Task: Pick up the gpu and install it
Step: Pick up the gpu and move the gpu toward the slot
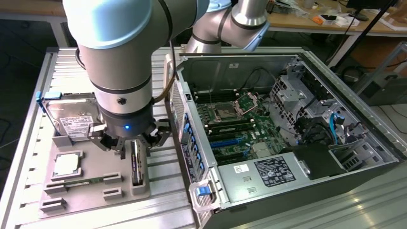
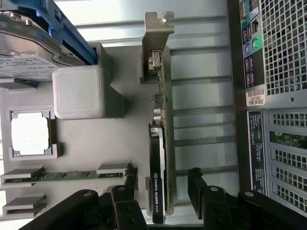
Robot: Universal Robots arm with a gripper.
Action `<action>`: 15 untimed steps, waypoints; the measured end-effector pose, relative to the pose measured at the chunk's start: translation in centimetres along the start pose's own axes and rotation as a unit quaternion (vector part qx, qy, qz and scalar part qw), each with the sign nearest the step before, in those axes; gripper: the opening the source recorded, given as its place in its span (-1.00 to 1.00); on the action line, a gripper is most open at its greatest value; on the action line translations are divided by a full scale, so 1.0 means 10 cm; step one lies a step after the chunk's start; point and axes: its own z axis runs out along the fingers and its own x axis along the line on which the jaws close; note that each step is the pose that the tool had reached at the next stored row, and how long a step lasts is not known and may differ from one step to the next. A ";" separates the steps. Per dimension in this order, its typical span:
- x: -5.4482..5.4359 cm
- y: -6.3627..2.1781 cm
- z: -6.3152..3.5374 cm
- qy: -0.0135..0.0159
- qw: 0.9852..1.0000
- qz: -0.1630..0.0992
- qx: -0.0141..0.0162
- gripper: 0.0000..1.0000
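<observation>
While the gpu stands on edge in its tray beside the case, a pinch off-centre could tilt the thin card or catch the tray's slot. Arm points straight down, gripper just above, jaws wide open either side of the card.

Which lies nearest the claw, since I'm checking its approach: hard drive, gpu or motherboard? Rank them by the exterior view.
1. gpu, on edge in the tray, under the claw.
2. hard drive, toward the exterior view's left.
3. motherboard, inside the case, exterior view's right.
</observation>
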 end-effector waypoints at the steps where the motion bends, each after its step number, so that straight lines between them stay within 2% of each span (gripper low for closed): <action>1: 0.00 0.010 0.010 0.000 1.000 0.000 0.000 0.08; 8: 0.01 0.072 0.069 0.000 1.000 0.000 0.000 0.08; 15: 0.04 0.097 0.114 0.000 1.000 0.000 0.000 0.08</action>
